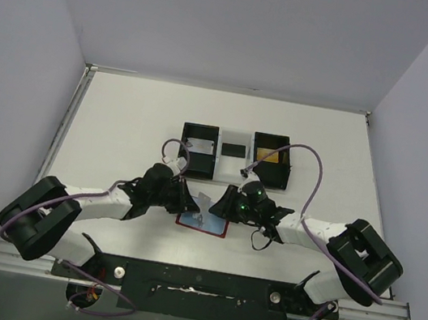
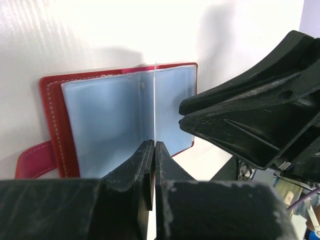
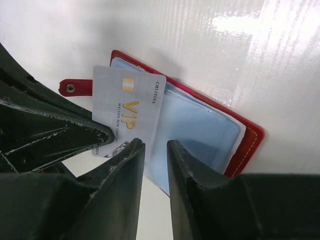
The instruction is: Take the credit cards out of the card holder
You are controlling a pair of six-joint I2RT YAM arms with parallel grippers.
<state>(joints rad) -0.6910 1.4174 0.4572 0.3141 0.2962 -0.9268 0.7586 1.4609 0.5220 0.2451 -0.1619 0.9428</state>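
Surface (image 1: 121, 128) carries the open red wallet (image 3: 200, 125) flat at its centre, between the two arms. Left hand (image 2: 155, 146) is closed tight on the lower edge of a pale VIP card (image 3: 127, 112), which stands on edge above the blue lining. Whether the card's far end sits inside a sleeve cannot be confirmed. Right hand (image 3: 156, 147) is parted by a narrow gap, gripping nothing, just beside the card.

- Risk: nothing pins the wallet, so a snagged card would likely drag or lift it during the pull.
- Risk: the grip covers only a thin margin, so the card may pivot or slip out.
- Risk: the hands are close and could collide.
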